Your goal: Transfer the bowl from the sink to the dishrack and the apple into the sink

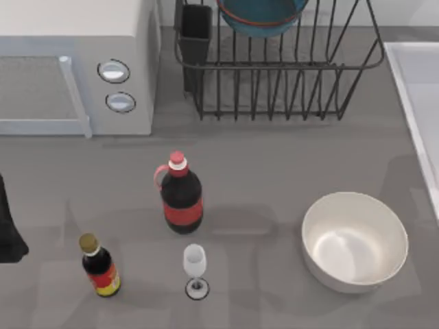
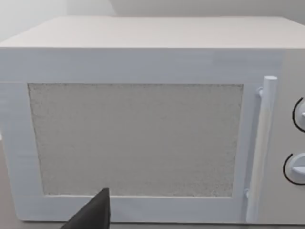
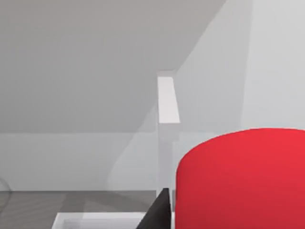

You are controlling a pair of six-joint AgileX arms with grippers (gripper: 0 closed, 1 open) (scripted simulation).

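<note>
While apple (image 3: 243,176) looms red and close before right wrist cam, beside a dark fingertip (image 3: 159,212): grip on it – can't tell.
Bowl (image 1: 264,17): teal, in dishrack (image 1: 274,82) at table's far edge.
Sink (image 1: 411,89): far right.
Left arm (image 1: 8,226): parked at left edge, facing microwave (image 2: 143,124); fingers – can't tell.

Top edge cuts the bowl (image 1: 262,17) (dishrack (image 1: 274,75) too).
</note>
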